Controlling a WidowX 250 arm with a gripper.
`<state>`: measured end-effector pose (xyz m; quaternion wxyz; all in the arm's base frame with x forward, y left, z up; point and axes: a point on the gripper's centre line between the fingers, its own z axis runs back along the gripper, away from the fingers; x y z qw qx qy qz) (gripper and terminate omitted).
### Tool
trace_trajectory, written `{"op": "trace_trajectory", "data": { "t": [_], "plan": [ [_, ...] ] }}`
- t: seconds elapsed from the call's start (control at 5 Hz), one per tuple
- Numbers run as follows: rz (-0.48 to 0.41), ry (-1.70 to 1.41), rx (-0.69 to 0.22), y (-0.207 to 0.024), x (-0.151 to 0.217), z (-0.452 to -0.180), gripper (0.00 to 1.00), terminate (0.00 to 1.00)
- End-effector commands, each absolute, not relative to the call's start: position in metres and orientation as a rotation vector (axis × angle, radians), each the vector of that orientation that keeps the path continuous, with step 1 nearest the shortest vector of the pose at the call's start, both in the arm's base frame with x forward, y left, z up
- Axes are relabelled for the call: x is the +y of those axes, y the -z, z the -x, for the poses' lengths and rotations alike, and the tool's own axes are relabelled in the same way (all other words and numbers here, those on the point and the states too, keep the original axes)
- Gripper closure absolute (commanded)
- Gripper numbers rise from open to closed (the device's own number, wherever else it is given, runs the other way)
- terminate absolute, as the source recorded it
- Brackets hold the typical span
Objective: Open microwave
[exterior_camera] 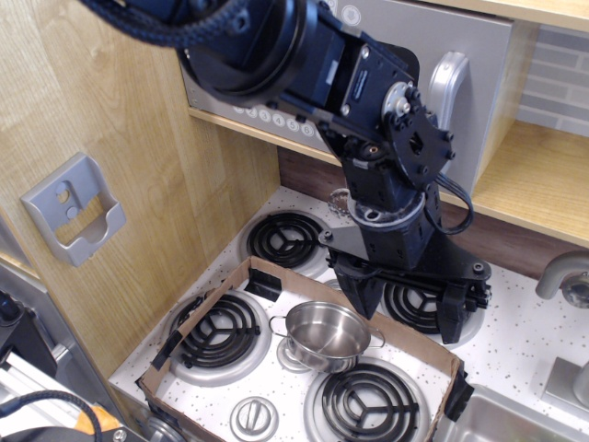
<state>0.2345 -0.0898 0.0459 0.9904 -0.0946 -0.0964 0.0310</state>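
The grey microwave (479,46) sits on the wooden shelf at the top, largely hidden behind my black arm. Its silver vertical handle (448,87) shows on the right side, and a row of round white buttons (274,117) runs along its lower left edge. The door looks shut; its window is hidden. My gripper (407,304) hangs well below the handle, over the back right burner, pointing down. Its two black fingers (362,293) stand wide apart and hold nothing.
A small steel pot (327,333) stands on the white stove top inside a low cardboard frame (213,299). Black coil burners (287,237) surround it. A grey faucet (566,274) and sink (515,424) are at right. A grey wall holder (74,207) hangs at left.
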Motion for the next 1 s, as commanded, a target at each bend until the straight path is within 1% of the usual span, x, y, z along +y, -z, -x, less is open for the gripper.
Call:
{"op": "trace_trajectory", "data": {
  "t": [0.0,0.4,0.6,0.8],
  "plan": [
    [0.19,-0.062,-0.193,-0.046,-0.09,-0.235,0.0,0.0],
    [0.098,-0.155,-0.284,-0.084,-0.084,-0.255,0.0,0.0],
    [0.075,-0.139,-0.315,-0.106,-0.071,-0.268,0.0,0.0],
    [0.042,-0.096,-0.331,-0.122,-0.061,-0.283,0.0,0.0]
  ]
}}
